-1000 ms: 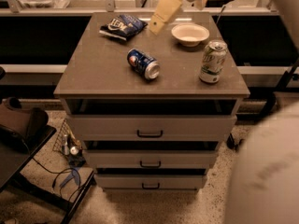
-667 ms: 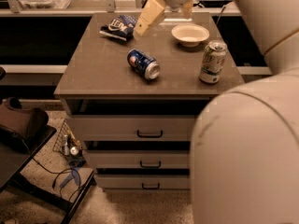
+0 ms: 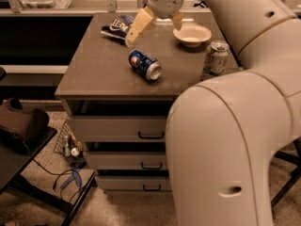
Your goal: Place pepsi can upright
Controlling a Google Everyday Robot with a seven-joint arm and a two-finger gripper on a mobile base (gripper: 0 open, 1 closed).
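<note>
The pepsi can (image 3: 145, 64) lies on its side near the middle of the brown cabinet top (image 3: 96, 72), its silver end pointing to the front right. My gripper (image 3: 155, 29) hangs open above the back of the cabinet top, just behind the can and apart from it. One tan finger (image 3: 138, 28) points down to the left, and the other finger (image 3: 178, 21) shows to the right by the bowl. Nothing is in the gripper.
A blue chip bag (image 3: 117, 27) lies at the back left. A white bowl (image 3: 192, 35) sits at the back right. A green-and-white soda can (image 3: 215, 59) stands upright at the right edge. My arm (image 3: 235, 126) fills the right foreground. Drawers (image 3: 150, 134) are below.
My gripper has moved left and down from above the bowl toward the pepsi can. My arm now covers more of the right side. The can has not moved.
</note>
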